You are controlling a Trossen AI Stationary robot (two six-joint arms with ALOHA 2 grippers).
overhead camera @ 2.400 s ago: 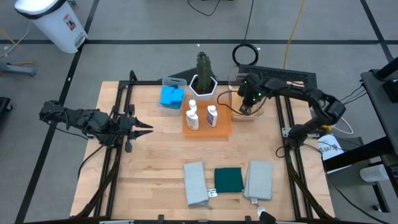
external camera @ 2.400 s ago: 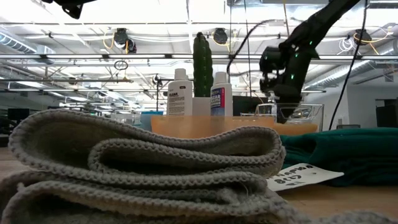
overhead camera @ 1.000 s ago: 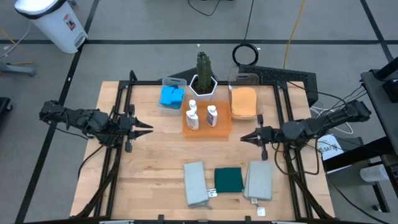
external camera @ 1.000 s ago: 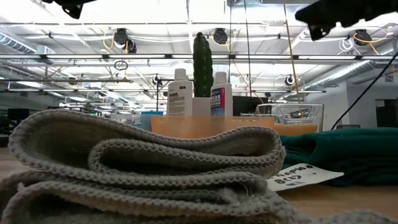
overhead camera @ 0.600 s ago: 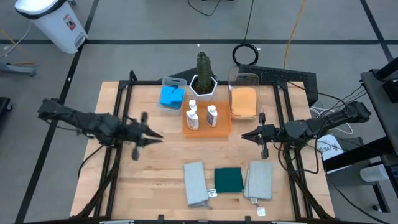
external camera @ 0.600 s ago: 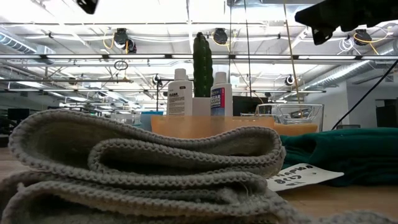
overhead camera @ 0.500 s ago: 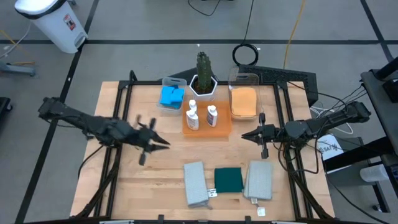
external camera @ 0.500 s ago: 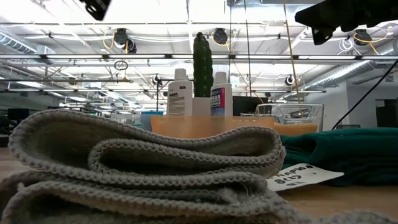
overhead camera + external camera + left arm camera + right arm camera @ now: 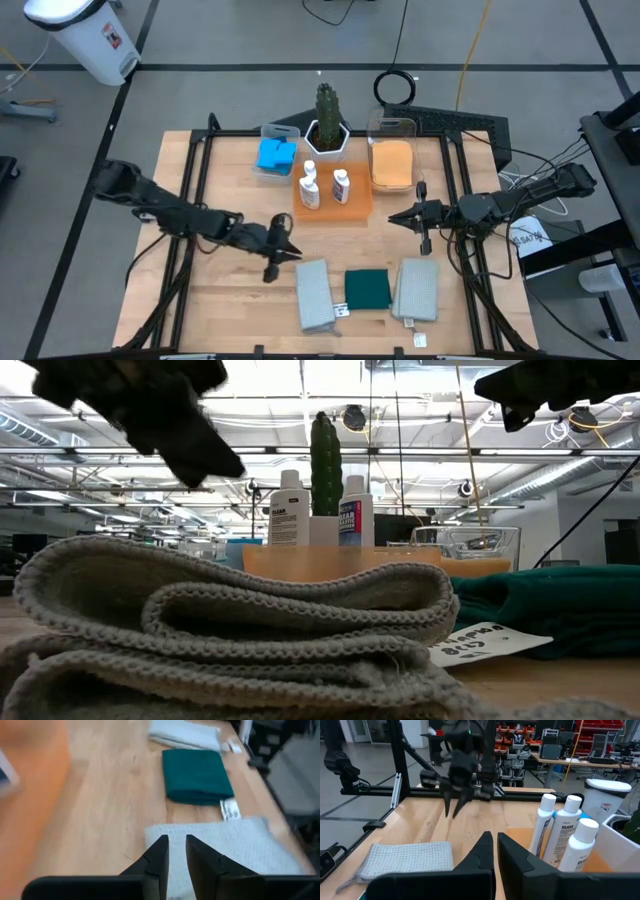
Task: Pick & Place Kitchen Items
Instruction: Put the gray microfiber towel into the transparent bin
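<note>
Three folded cloths lie flat in a row near the table's front edge: a grey cloth [image 9: 314, 295], a dark green cloth [image 9: 368, 289] and a second grey cloth [image 9: 416, 290]. My left gripper [image 9: 292, 250] hangs tilted downward just left of the first grey cloth's [image 9: 220, 852] far end. It is open by a narrow gap and holds nothing. My right gripper [image 9: 393, 217] waits level at mid-right, shut and empty. An orange cloth [image 9: 392, 163] lies in a clear bin. Blue sponges [image 9: 276, 155] fill another bin. Three white bottles [image 9: 309, 188] stand on the orange tray [image 9: 356, 205].
A cactus [image 9: 327, 120] in a white pot stands at the back centre, between the two clear bins. A paper tag [image 9: 230, 810] lies beside the green cloth [image 9: 197, 775]. Black frame rails [image 9: 190, 200] run along both table sides. Bare wood shows left of the cloths.
My left gripper has swung from the left rail toward the table's right and near edges and come down, rolling and tipping its fingers downward, close to the left grey cloth. The cloths have not moved.
</note>
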